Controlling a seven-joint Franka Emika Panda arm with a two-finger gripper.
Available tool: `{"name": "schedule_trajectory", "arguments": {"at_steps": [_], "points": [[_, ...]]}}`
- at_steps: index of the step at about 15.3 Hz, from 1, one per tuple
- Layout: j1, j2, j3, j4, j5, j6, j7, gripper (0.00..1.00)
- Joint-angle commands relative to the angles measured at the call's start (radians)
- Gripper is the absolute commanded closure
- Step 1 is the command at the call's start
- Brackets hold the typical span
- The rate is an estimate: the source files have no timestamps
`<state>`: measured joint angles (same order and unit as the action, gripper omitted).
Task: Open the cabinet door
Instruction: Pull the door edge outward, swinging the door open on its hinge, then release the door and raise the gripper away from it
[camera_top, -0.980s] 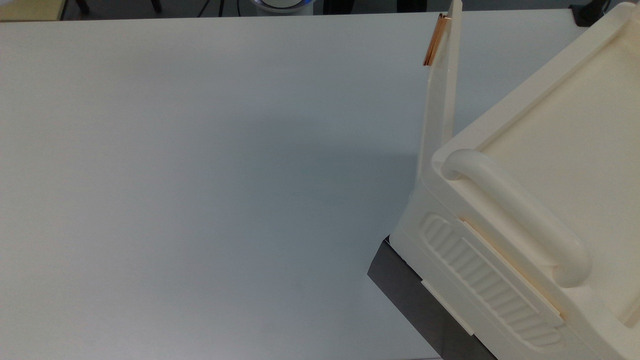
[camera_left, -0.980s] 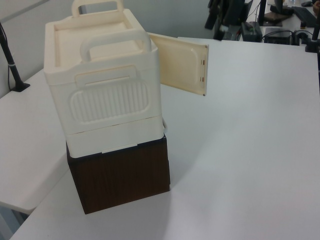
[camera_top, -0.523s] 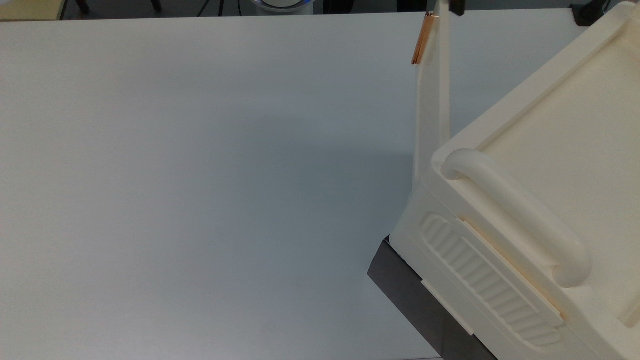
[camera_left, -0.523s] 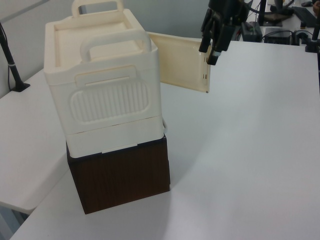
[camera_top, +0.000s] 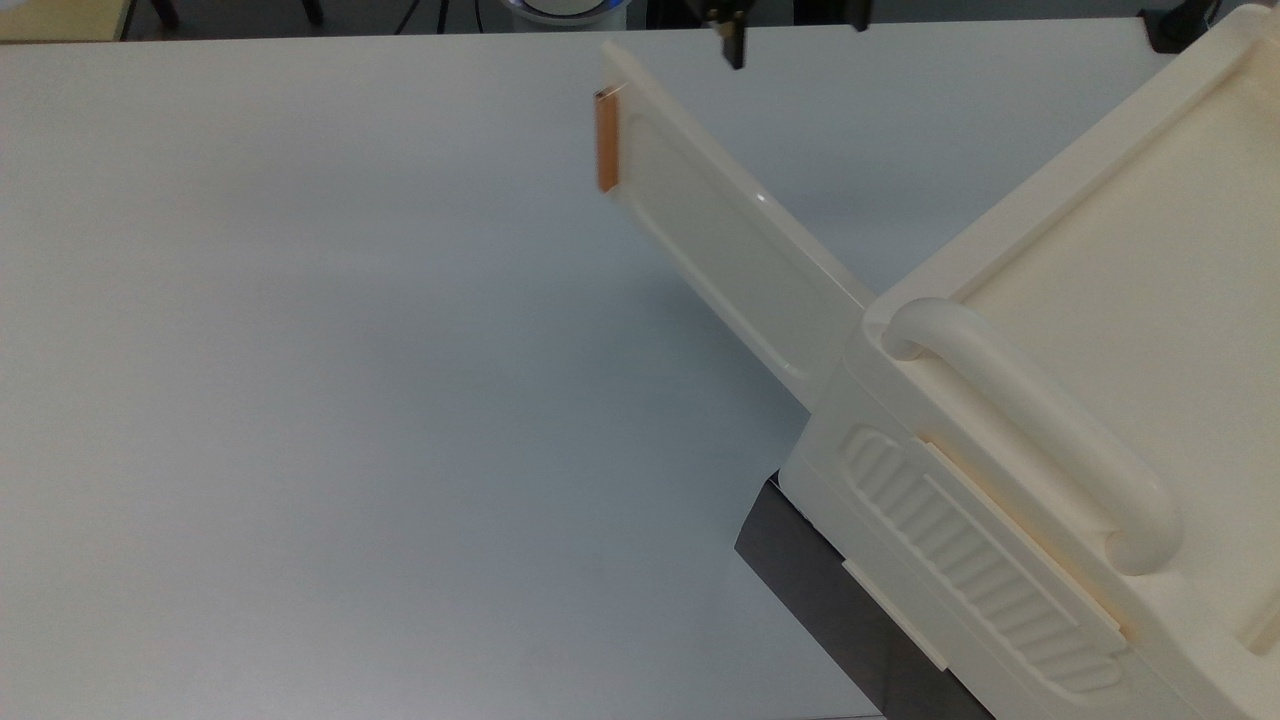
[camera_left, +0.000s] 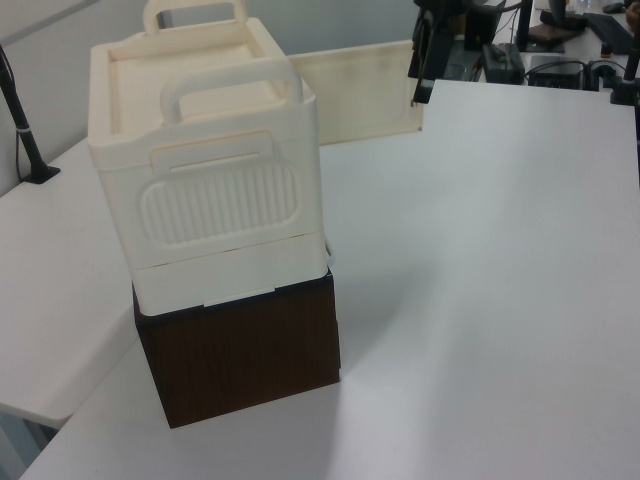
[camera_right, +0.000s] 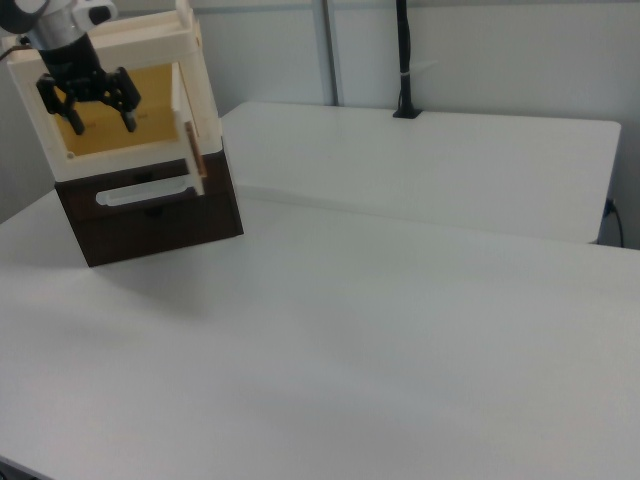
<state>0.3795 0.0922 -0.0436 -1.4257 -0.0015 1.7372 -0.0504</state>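
Swinging wide since the frame half a second earlier, the cabinet door (camera_top: 725, 235) is now seen face-on in the top view, where before only its edge was shown. One cabinet (camera_top: 1080, 420) is seen at the top view's near right, on the white table (camera_top: 350, 400). Its single door is hinged at the cabinet's corner, its long axis running toward the top view's far left, with one copper handle (camera_top: 606, 140) at the free end. Beyond it, one gripper (camera_right: 88, 100) is seen with fingers spread, nothing held between them, apart from the door.
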Motion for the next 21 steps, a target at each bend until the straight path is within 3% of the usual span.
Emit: {"name": "schedule_trajectory", "arguments": {"at_steps": [1,4,11,21], "points": [[-0.047,-0.017,0.001,-0.036,-0.072,-0.047,0.076,0.0],[-0.117,-0.014,0.007,-0.064,-0.091,-0.048,0.153,0.0],[-0.272,-0.022,0.018,-0.116,-0.072,-0.097,0.098,0.0],[-0.28,-0.005,0.004,-0.121,-0.075,-0.104,0.072,0.0]]}}
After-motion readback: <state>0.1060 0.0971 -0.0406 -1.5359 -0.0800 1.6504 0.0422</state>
